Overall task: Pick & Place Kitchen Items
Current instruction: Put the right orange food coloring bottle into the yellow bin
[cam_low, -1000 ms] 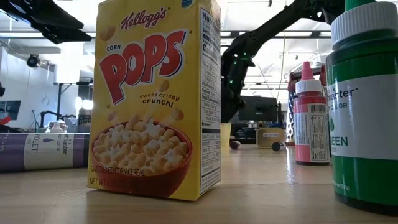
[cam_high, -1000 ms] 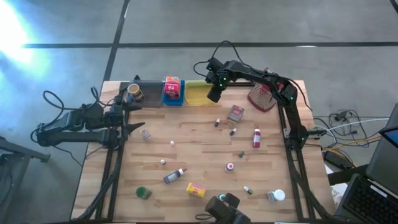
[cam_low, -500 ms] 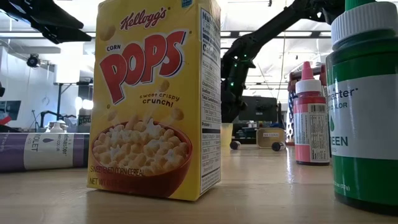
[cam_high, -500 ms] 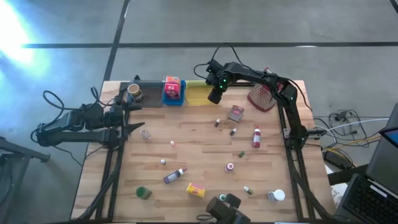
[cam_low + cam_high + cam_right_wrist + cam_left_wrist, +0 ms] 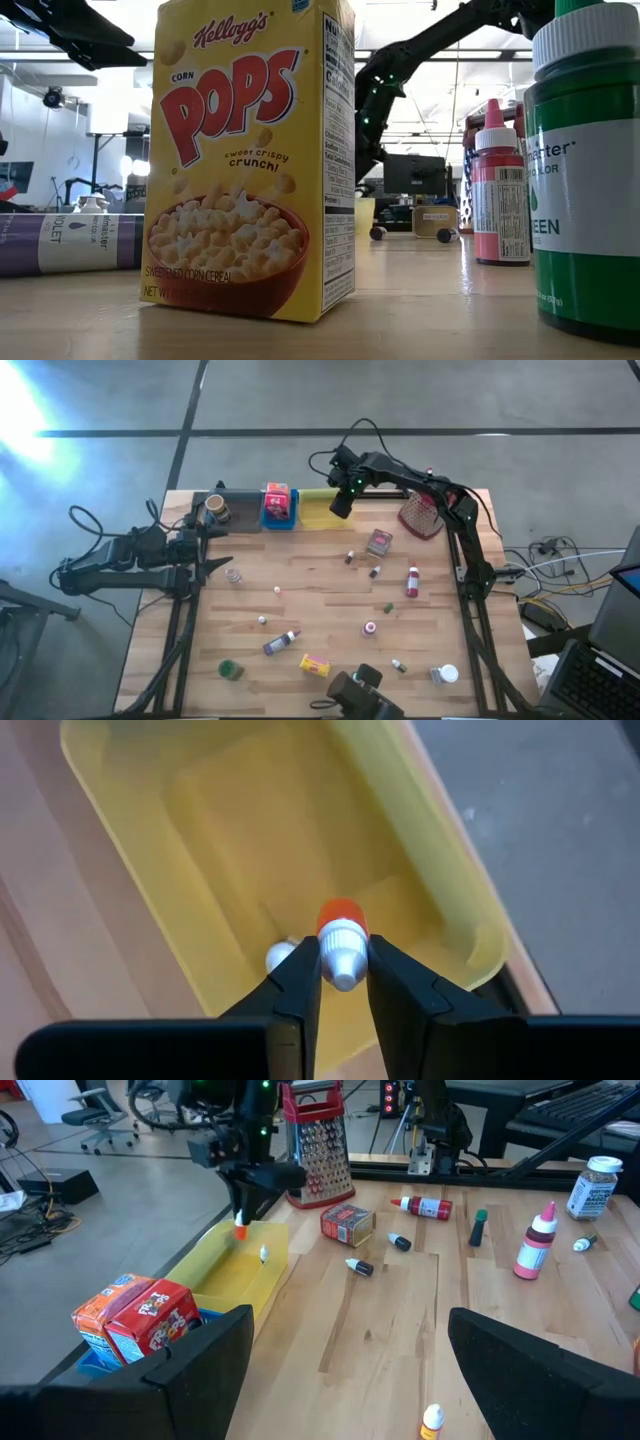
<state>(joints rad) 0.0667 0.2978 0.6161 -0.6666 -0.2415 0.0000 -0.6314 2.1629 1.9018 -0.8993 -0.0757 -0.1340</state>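
Note:
My right gripper (image 5: 340,508) hangs over the yellow tray (image 5: 318,510) at the table's far edge, shut on a tiny orange bottle with a white cap (image 5: 341,935). A small white thing (image 5: 280,957) lies on the tray's floor just below it. Many kitchen items lie scattered on the wooden table, among them a red tin (image 5: 379,541) and a red bottle (image 5: 412,581). My left gripper (image 5: 215,550) waits open at the table's left side, pointing across the table, with nothing between its fingers (image 5: 200,1360). My right gripper pinches the bottle's white cap (image 5: 342,968) between its two fingertips, just above the orange body. The fingers come from above, slanting steeply down. The bottle hangs cap up, lifted clear of the yellow tray.
Beside the yellow tray stand a blue tray with small cereal boxes (image 5: 277,505) and a grey tray with a jar (image 5: 222,510). A metal grater (image 5: 422,515) stands at the far right. A Corn Pops box (image 5: 250,160) and a green bottle (image 5: 585,170) stand near the front edge.
My right gripper has risen a little above the yellow tray, still shut on the white-capped bottle, which went up with it.

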